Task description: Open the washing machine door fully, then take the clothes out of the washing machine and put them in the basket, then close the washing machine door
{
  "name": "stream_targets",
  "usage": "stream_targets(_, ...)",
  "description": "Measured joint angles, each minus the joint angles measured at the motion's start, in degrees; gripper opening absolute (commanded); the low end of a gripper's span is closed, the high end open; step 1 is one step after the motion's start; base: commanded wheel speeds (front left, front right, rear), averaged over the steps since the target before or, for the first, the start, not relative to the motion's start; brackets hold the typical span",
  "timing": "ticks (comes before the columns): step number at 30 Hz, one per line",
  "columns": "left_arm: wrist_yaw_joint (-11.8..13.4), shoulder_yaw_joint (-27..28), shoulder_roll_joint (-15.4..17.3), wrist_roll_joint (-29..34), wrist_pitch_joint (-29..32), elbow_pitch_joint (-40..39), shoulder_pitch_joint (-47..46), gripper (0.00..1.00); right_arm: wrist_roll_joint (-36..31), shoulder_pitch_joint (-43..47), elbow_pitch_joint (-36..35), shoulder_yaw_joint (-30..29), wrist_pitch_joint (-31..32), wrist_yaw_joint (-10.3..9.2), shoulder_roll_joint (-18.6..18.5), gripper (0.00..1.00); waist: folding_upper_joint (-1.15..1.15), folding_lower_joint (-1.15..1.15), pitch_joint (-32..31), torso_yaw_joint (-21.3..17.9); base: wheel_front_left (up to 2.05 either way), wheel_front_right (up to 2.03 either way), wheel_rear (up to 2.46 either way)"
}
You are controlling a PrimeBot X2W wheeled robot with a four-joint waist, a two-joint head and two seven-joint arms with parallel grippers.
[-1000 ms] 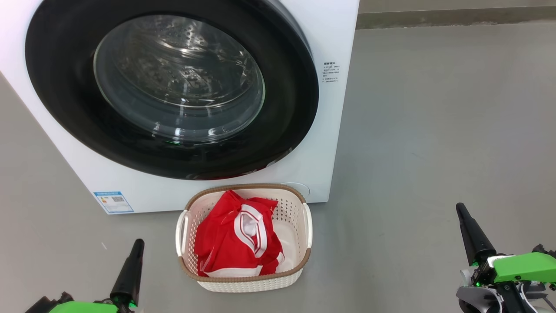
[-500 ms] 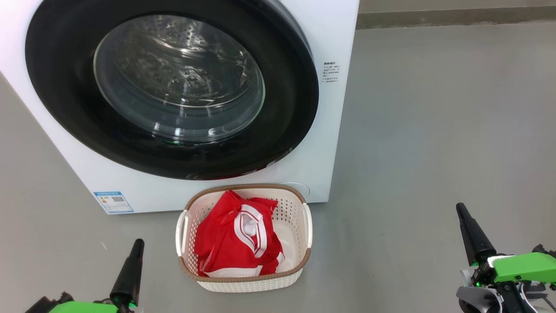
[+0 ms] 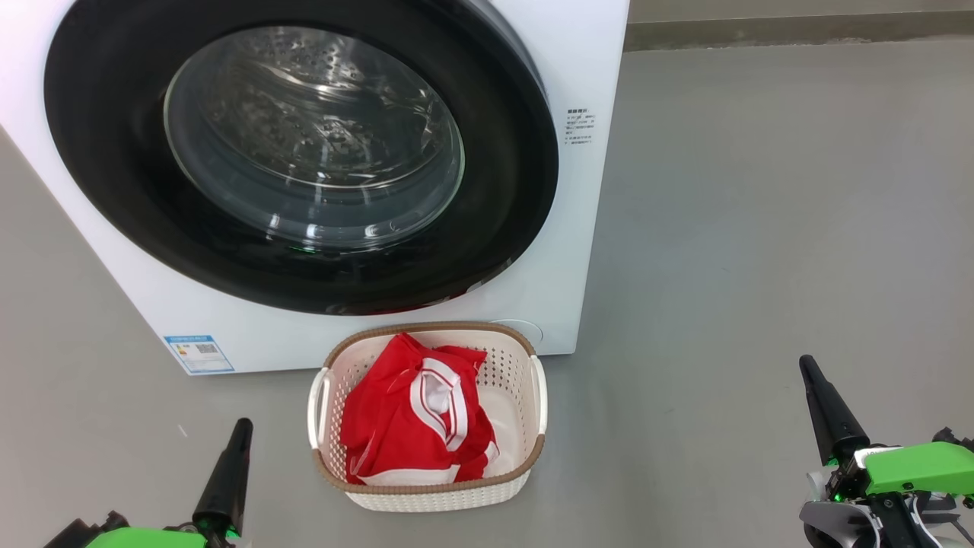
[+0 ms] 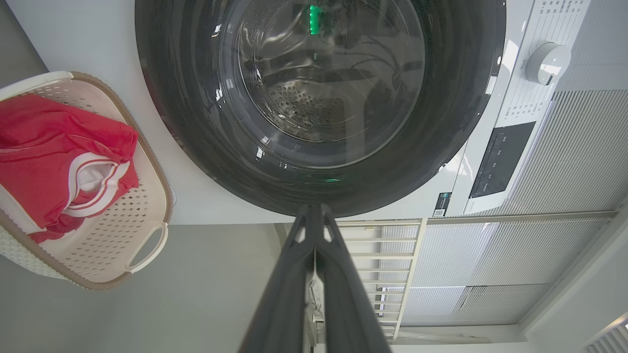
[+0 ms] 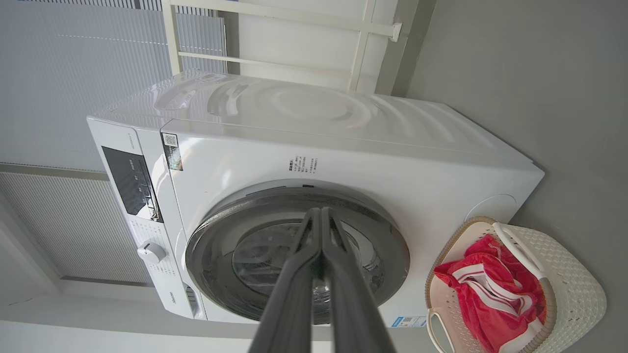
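Black and pinched fully together, gripping nothing, the left end effector (image 3: 242, 428) and right end effector (image 3: 806, 367) point forward, held level well above the grey floor (image 3: 761, 228), well apart, either side of the basket (image 3: 426, 329). Red clothes (image 3: 396, 434) lie heaped inside it. Just behind stands the washing machine (image 3: 593, 68), its door (image 3: 106, 167) closed.

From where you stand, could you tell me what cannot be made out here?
- Head view: the basket floor, mostly covered by the clothes.
- Head view: the washing machine top, cut off by the upper edge.
- Head view: small print on its front, too small to read.
- Left wrist view: drum depths, veiled by reflections on the washing machine door.
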Motion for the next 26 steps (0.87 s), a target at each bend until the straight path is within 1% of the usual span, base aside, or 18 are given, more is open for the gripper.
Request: stream_targets(26, 0.0, 0.0, 0.0, 0.0, 0.0, 0.0, 0.0, 0.00, 0.0, 0.0, 0.0, 0.0, 0.0, 0.00, 0.0, 0.00, 0.00, 0.00, 0.0, 0.0, 0.00, 0.00, 0.00)
